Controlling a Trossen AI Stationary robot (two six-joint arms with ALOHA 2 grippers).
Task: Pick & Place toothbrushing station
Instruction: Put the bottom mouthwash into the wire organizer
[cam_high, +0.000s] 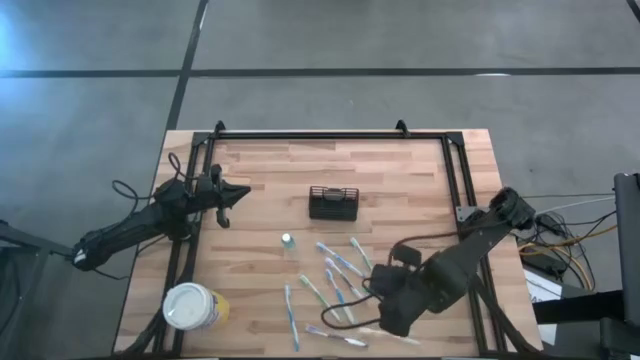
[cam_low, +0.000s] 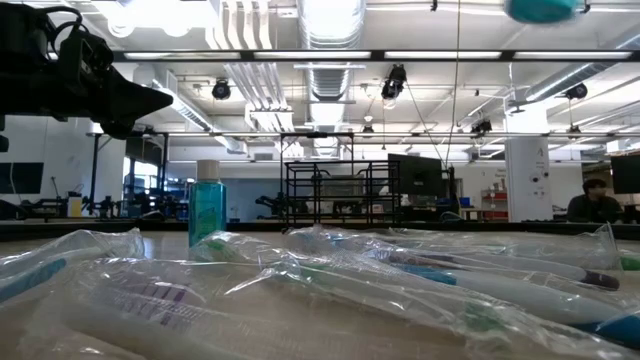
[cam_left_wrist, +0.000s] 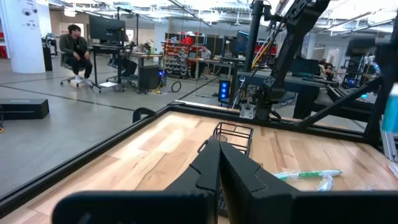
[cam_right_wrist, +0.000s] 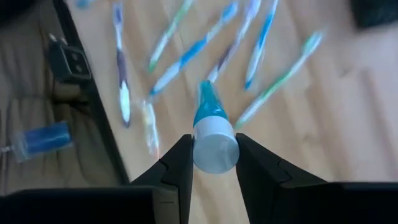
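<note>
The toothbrushing station, a small black slatted holder (cam_high: 333, 203), stands on the table's far middle and shows ahead of my left gripper (cam_left_wrist: 235, 134). My left gripper (cam_high: 238, 194) hovers shut at the table's left, pointing level toward the holder. My right gripper (cam_right_wrist: 214, 142) is above the near right part of the table, over several wrapped toothbrushes (cam_high: 335, 280). It is shut on a teal tube with a white cap (cam_right_wrist: 208, 106). The tube's lower end shows at the top of the low view (cam_low: 540, 8). My right gripper pinches the tube's white cap (cam_right_wrist: 214, 149) between its two fingers, one on each side. The fingers come from above, slanting steeply down. The teal body hangs below the cap, lifted clear of the table and the toothbrushes.
A small teal bottle with a white cap (cam_high: 287, 241) stands near the table's middle. A round yellow cup with a white lid (cam_high: 192, 307) sits at the near left. Black frame rails (cam_high: 330, 134) run along the table's far and side edges.
</note>
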